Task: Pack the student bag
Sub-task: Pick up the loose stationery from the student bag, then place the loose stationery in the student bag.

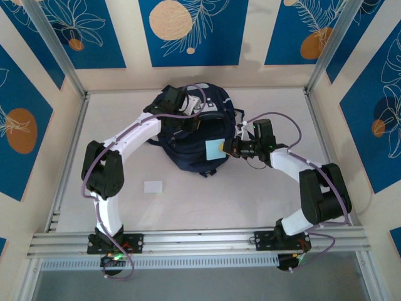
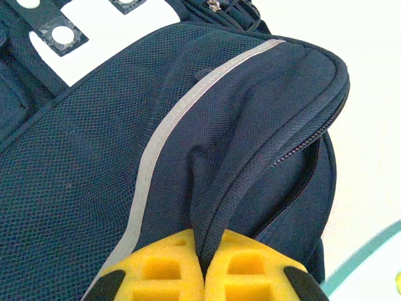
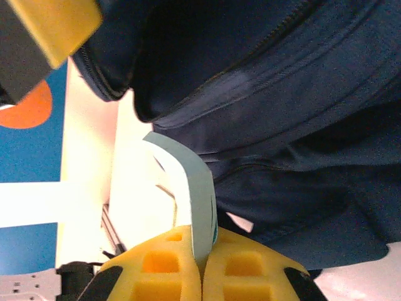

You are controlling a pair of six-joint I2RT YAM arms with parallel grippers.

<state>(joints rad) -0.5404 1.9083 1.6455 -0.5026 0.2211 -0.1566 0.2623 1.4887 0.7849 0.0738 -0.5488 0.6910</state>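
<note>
The student bag [image 1: 188,141], a big navy-blue backpack with grey stripes, lies at the middle of the table. Near its middle my left gripper [image 1: 188,104] is shut, pinching a fold of the bag's fabric [image 2: 216,188] beside an open zipper [image 2: 301,175]. From the right, my right gripper [image 1: 228,149] is shut on a thin light-blue booklet [image 1: 215,148], held at the bag's right side. In the right wrist view the booklet [image 3: 195,188] rises, bent, from between the yellow fingers [image 3: 163,266], against the bag [image 3: 282,94].
A small white card [image 1: 153,186] lies on the table in front of the bag, to its left. Metal posts and patterned blue walls close in the table. A rail [image 1: 200,239] runs along the near edge.
</note>
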